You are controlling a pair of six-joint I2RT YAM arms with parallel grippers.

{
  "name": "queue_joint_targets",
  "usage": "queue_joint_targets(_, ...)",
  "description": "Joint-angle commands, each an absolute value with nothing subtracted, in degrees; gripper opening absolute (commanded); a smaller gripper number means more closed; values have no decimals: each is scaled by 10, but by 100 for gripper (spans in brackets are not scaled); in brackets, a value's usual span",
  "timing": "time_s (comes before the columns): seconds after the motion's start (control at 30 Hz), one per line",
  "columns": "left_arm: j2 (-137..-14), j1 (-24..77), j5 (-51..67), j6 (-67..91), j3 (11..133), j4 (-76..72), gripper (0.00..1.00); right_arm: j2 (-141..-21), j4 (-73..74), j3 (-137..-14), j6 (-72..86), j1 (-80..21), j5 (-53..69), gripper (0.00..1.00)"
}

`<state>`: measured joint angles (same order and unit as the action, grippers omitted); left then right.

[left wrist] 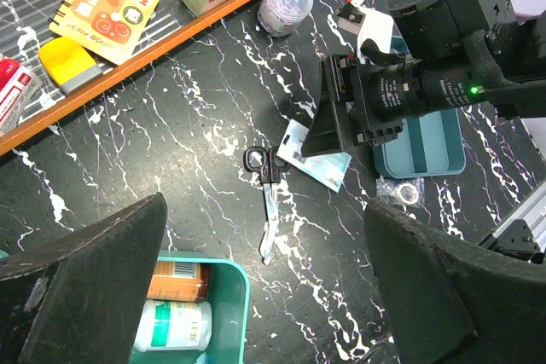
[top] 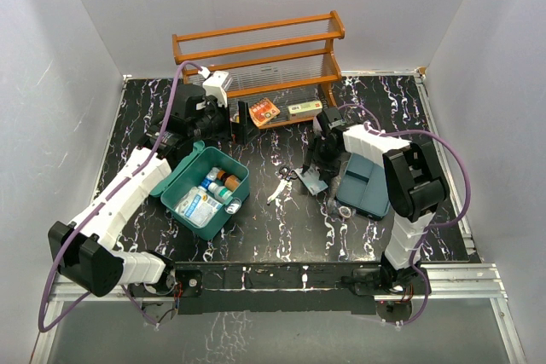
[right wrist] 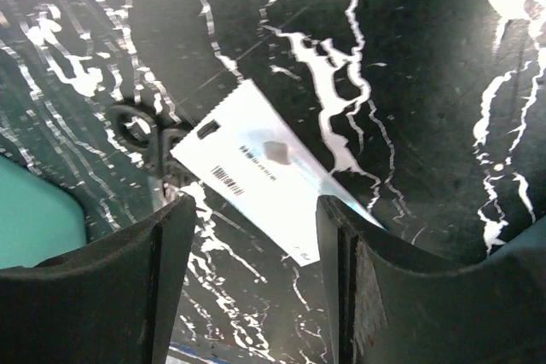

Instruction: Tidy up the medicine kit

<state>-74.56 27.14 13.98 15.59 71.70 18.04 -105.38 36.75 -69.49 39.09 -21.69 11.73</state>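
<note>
Right gripper jaws apart, pointed straight down, straddling a white packet flat on the table at top view centre. Left gripper wide open, holding nothing, arm reaching over the medicine kit centre-left. Kit is open: bottles and a white box inside.

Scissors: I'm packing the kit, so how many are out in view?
1. The scissors lie between the medicine kit and the white packet; others may be hidden.

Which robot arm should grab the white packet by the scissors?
Probably the right. The right gripper hangs just above the white packet, with open fingers on either side. The left gripper hovers farther off, near the medicine kit.
</note>
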Motion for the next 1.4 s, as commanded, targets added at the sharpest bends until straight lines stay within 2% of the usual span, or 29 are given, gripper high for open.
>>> queue_joint_targets(0.0,-734,273,143,151,744,176,98,-1002,336,-718,395,-222,107,56)
queue_joint_targets(0.3,-736,274,147,152,743,170,98,-1033,406,-734,272,-253,8,52)
queue_joint_targets(0.6,-725,274,147,155,733,174,98,-1066,422,-743,243,-275,-11,49)
queue_joint_targets(0.8,-730,274,147,155,739,172,98,-1087,423,-746,239,-280,-32,43)
queue_joint_targets(1.0,-734,275,147,155,743,170,98,-1093,418,-740,246,-284,-42,31)
queue_joint_targets(1.2,-734,275,147,155,742,171,98,-1082,405,-731,254,-287,-39,13)
queue_joint_targets(1.37,-735,275,147,155,744,171,98,-1057,388,-726,268,-287,-44,4)
